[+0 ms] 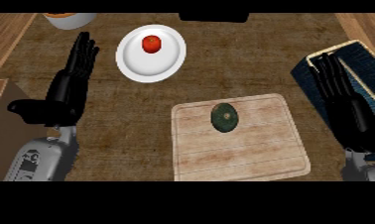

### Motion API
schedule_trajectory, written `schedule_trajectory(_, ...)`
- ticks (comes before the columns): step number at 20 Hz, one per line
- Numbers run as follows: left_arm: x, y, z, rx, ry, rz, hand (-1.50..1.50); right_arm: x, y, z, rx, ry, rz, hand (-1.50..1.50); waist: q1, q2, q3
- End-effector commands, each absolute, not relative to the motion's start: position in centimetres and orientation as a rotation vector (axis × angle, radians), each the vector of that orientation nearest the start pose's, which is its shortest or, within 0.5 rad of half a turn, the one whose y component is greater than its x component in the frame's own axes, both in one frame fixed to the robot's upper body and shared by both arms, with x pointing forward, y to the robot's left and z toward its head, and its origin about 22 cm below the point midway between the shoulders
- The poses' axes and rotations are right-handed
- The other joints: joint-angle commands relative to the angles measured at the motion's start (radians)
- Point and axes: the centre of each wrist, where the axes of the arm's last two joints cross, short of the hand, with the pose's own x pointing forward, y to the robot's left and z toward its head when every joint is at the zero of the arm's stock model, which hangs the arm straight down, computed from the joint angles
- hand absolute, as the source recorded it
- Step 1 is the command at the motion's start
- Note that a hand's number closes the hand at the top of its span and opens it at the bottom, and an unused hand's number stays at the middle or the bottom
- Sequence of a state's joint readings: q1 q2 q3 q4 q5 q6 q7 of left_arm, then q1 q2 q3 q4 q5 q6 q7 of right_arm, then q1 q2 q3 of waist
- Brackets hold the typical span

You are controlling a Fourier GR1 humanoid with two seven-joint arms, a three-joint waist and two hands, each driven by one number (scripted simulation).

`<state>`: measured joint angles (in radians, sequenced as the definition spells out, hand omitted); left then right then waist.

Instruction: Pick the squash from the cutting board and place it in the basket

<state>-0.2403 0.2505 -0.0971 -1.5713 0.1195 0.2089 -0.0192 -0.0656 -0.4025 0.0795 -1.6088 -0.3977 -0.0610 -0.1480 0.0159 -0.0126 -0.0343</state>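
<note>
A dark green squash (225, 117) lies on the pale wooden cutting board (242, 156), near the board's far edge. The dark blue basket (359, 57) sits at the right edge of the counter, partly hidden behind my right hand (345, 104). That hand is open with straight fingers pointing away, right of the board and apart from the squash. My left hand (70, 86) is open too, fingers up, resting at the left of the view, far from the board.
A white plate (164, 64) with a red tomato (152, 44) on it stands beyond the board, left of centre. A grey bowl (70, 20) shows at the far left and a black object (212, 17) at the far middle edge.
</note>
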Motion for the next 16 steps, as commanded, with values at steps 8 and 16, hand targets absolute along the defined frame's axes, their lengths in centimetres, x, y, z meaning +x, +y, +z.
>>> schedule_trajectory(8,26.8,22.8,4.1,0.077,-1.681,0.019,0.0,21.7,-17.1,5.2,-0.312,-2.009,0.086,1.5,0.005,0.008,0.029)
schedule_trajectory(16,25.5,22.6,2.7,0.083,-1.666,0.029,0.0,22.5,-12.4,-0.3,-0.778,-1.741,-0.129,-1.5,0.001,0.01,0.022)
